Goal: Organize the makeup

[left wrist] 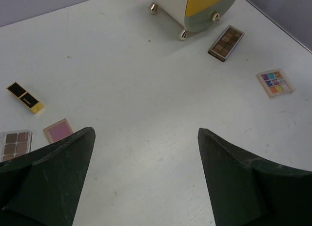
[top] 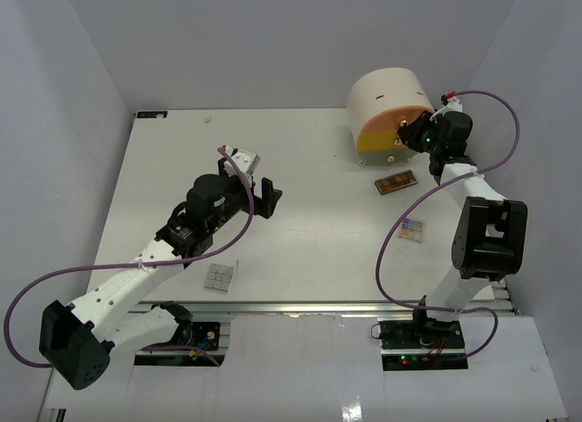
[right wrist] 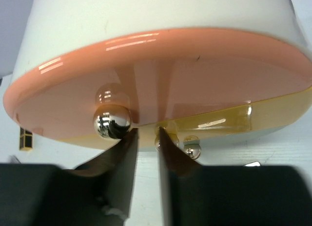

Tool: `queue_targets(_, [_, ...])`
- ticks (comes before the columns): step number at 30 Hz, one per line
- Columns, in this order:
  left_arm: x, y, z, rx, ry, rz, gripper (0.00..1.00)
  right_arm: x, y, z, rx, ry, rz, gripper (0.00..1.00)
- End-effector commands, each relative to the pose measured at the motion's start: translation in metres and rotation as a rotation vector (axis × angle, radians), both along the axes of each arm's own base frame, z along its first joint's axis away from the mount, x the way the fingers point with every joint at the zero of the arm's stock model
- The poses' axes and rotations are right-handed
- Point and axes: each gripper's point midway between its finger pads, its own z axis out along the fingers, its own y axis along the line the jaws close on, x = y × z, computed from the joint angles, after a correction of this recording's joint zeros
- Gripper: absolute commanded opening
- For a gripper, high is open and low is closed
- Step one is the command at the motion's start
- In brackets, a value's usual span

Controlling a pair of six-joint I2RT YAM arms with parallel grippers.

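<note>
The makeup lies scattered on the white table. A brown palette (top: 395, 182) (left wrist: 226, 42) and a multicoloured palette (top: 411, 228) (left wrist: 276, 83) lie near the right arm. A grey-white palette (top: 219, 276) (left wrist: 14, 143) lies near the left arm, with a pink palette (left wrist: 58, 130) and a black-and-gold lipstick tube (left wrist: 25, 97) (right wrist: 26, 138) beside it. My left gripper (top: 268, 196) (left wrist: 145, 133) hangs wide open over bare table. My right gripper (top: 407, 131) (right wrist: 147, 133) is at the drawer fronts, jaws a narrow gap apart, nothing between them. A gold knob (right wrist: 112, 121) sits just left of its fingers.
The round cream drawer unit (top: 391, 99) (left wrist: 170, 2) (right wrist: 146, 21) stands at the back right, with a pink drawer front (right wrist: 161, 75) over a yellow one (right wrist: 273, 114). More gold knobs (right wrist: 192, 148) sit beside the right finger. Purple cables loop off both arms.
</note>
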Motion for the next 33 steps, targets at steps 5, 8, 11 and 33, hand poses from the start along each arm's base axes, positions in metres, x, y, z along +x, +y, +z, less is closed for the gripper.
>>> queue_targets(5, [-0.001,0.003,0.004,-0.002,-0.011,0.0,0.98,-0.022,0.011,0.033,-0.182,-0.196,0.162,0.43])
queue_targets(8, [-0.001,0.002,0.004,-0.004,-0.011,-0.003,0.98,-0.025,0.008,0.021,-0.191,-0.173,0.165,0.44])
queue_targets(11, [-0.001,0.002,0.004,-0.003,-0.009,-0.004,0.98,-0.027,0.007,0.013,-0.193,-0.16,0.163,0.44])
queue_targets(33, [0.003,0.001,-0.008,0.02,0.016,0.003,0.98,0.01,-0.009,-0.019,-0.132,-0.108,0.057,0.45])
